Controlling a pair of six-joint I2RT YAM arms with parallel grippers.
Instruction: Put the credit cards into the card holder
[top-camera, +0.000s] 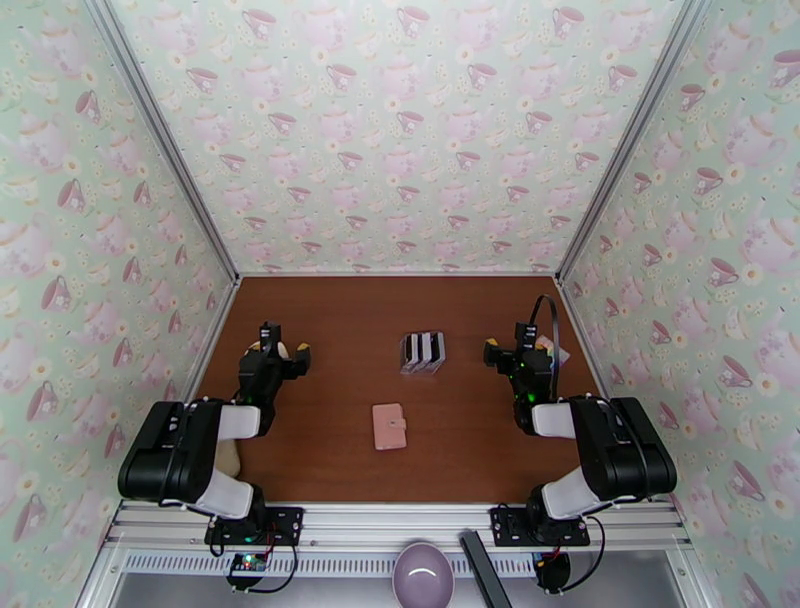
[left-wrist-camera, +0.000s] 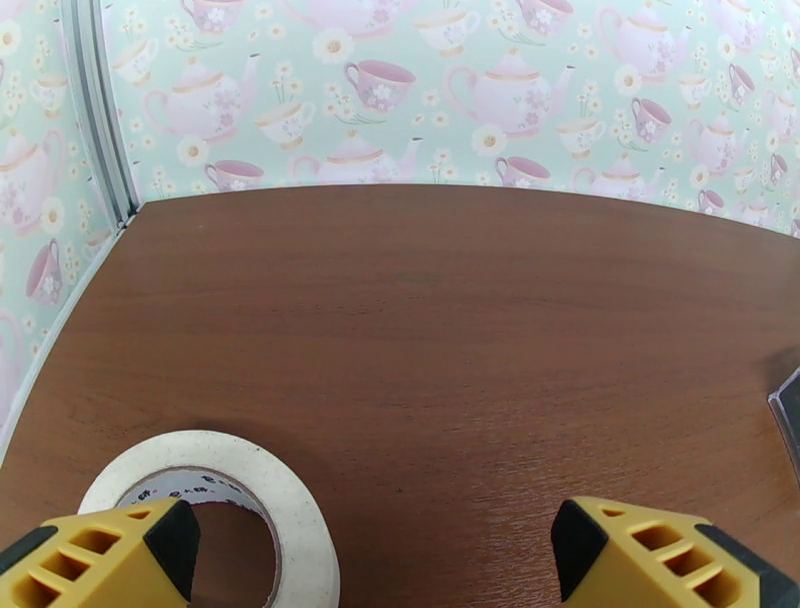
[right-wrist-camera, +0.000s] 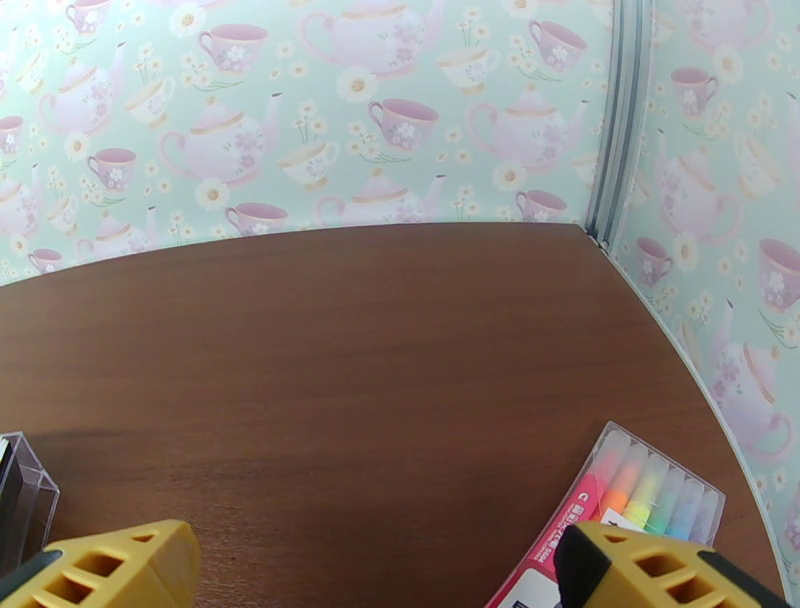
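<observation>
Our left hand (top-camera: 280, 348) and right hand (top-camera: 518, 345) stand with fingers apart, empty. The credit cards (top-camera: 425, 348) sit between them in a clear rack (top-camera: 407, 367); the card holder (top-camera: 389, 426) lies closed nearer their bases.

We see a pink wallet (top-camera: 389, 426) on a brown wood-grain table (top-camera: 330, 320), and the cards (top-camera: 422, 351) look black and white, though they are small here. The walls (top-camera: 400, 130) are mint green with pink teapots, cups and daisies. The tape (left-wrist-camera: 215, 450) is off-white and the pens (right-wrist-camera: 645, 490) are pastel.
</observation>
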